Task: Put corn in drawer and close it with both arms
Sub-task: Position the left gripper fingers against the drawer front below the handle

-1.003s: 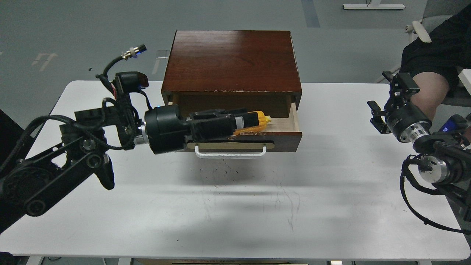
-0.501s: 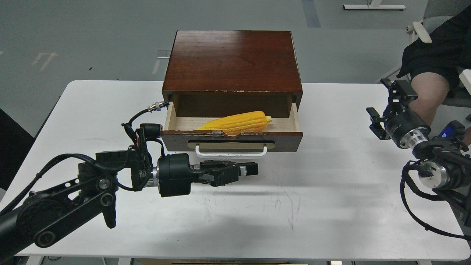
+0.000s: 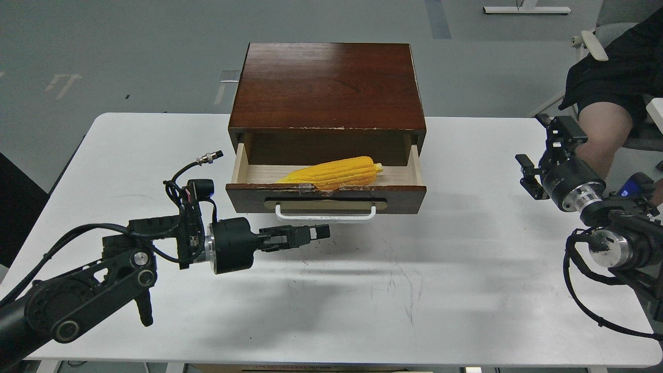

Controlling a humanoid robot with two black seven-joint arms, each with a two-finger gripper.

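The corn [image 3: 334, 173] is bright yellow with ribbed kernel rows. The drawer [image 3: 326, 194] has a dark reddish-brown front, a pale wood interior and a white bar handle [image 3: 325, 214]. The table [image 3: 362, 290] is white with faint dark scuffs, and both arms are black with silver rings.

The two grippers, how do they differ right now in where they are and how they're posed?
The left gripper hovers nearly level just in front of the drawer, near its white handle; the right gripper is also held nearly level, at the table's right edge, far from the drawer. The left looks nearly closed; the right's fingers look spread. Both hold nothing.
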